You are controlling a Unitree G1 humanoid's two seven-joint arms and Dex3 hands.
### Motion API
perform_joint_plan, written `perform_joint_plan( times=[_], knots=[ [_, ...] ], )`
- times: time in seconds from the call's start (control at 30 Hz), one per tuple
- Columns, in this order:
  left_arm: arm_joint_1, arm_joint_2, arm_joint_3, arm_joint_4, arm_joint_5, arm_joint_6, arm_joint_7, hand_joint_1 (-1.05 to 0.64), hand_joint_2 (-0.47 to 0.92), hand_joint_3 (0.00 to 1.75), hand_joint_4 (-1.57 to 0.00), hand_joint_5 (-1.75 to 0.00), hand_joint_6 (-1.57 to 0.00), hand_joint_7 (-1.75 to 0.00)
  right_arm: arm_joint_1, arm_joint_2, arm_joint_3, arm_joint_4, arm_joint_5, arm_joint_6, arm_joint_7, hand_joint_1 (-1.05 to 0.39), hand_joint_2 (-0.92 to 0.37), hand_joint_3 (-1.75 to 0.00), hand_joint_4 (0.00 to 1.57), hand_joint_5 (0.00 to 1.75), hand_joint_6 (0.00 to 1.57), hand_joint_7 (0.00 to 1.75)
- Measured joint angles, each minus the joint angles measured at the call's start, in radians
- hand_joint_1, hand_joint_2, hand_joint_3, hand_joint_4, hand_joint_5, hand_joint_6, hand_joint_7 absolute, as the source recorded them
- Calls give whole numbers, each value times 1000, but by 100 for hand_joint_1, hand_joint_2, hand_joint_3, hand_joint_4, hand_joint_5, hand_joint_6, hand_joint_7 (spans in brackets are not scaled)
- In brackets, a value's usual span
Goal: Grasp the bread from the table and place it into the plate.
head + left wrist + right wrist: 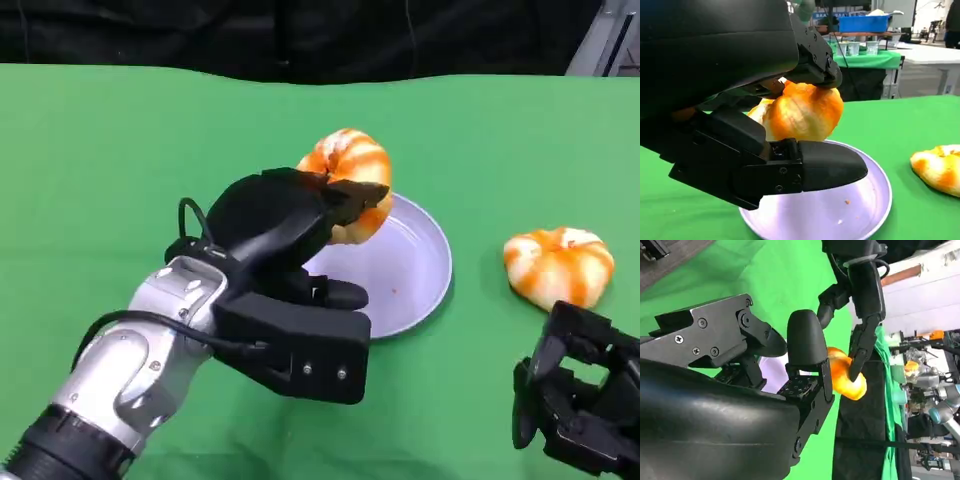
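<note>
Head view first: the left hand [290, 235] has the bread [347, 180] up off the counter [100, 170], fingers open with the bread clinging to only one, and it hangs over the far rim of the plate [420, 275]. A second bun [558, 265] lies on the green cloth to the right of the plate, well apart from the held one. The right hand [575, 405] sits low at the near right corner, just this side of that second bun, holding nothing, fingers curled in; how tightly, I cannot tell from here.

Left wrist view gives what the head camera cannot: the underside of the hand. One finger [815, 67] touches the bread's [802, 112] top, a thick thumb [825, 167] reaches beneath it, and there is clear air between the bread and the plate [875, 200] below. The second bun [939, 167] peeks in at the edge, flat on the cloth. Behind the counter, another green-draped table with cups and a blue bin.

Right wrist view looks across from the other side: the right hand's own fingers [805, 342] are in the foreground, slightly apart with nothing between them, and beyond them the left hand's [857, 330] fingers are apart, only one touching the bread [845, 375].

Orientation: the bread is a round, striped bun, tilted against the finger. Its long axis I cannot call.
</note>
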State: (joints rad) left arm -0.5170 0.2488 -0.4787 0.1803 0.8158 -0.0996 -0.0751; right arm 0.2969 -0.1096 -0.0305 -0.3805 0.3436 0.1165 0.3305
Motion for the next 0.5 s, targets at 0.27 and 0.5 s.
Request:
perform_joint_plan(
  times=[0.27,0.5],
  knots=[
    [0,-19,0,33,0,-20,23,-102,92,61,-48,-2,-28,0,0,-1,0,3,1,-5,5,-2,-77,-85,81,175,70,158],
    [0,-11,-1,51,8,-62,39,-103,92,63,-30,0,-24,0,0,-1,0,3,1,-5,4,-4,-77,-84,81,175,70,158]
  ],
)
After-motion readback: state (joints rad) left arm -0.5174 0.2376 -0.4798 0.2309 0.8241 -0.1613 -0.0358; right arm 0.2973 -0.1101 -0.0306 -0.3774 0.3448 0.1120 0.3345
